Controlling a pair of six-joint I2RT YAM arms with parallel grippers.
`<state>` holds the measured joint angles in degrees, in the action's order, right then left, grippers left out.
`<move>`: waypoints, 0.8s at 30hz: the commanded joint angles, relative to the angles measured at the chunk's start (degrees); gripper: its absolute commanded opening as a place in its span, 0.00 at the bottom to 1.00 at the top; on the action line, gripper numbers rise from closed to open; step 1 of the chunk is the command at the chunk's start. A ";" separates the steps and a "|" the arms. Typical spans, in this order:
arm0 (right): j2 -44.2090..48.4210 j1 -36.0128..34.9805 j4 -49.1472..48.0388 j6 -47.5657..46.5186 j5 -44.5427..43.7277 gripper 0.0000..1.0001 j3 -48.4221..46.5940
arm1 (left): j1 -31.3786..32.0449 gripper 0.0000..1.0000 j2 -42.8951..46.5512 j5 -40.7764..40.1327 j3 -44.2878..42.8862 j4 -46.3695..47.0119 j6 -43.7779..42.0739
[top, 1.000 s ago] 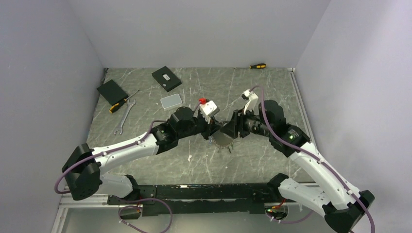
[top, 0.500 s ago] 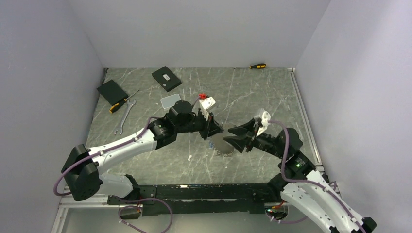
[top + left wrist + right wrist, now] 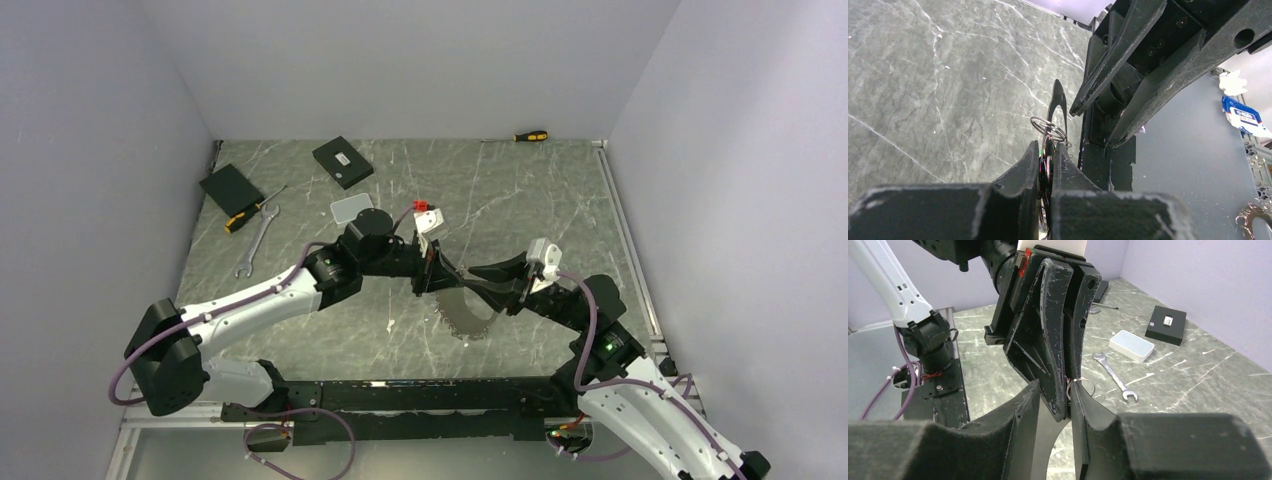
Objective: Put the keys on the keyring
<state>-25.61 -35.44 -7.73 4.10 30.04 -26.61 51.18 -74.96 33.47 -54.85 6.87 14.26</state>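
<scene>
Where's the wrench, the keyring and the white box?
wrench (image 3: 255,242), top view, middle of its shaft.
keyring (image 3: 463,330), top view, lower rim fringed with keys.
white box (image 3: 1132,345), right wrist view, its top face.

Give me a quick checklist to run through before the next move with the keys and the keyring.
1. The left tool is clamped on the keyring: ok.
2. The right tool has its jaws apart, ready to close: ok.
3. Clearance where the right tool straddles the left tool's fingertips: cannot tell.
4. The keys on the keyring hang free of the table: cannot tell.
5. The wrench lies well away from both tools: ok.
</scene>
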 commanded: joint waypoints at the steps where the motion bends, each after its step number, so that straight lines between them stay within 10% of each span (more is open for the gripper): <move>1: -0.69 -0.24 -3.31 -1.89 1.57 0.31 -0.27 | -0.16 0.00 1.45 2.85 0.36 5.68 -0.26; 24: -4.65 -0.24 -1.70 -1.40 0.21 0.22 -1.72 | -0.13 0.00 2.80 5.01 3.06 10.37 -0.42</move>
<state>-29.61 -35.44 -7.53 3.03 29.58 -26.61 51.18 -74.61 36.42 -51.70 12.53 14.24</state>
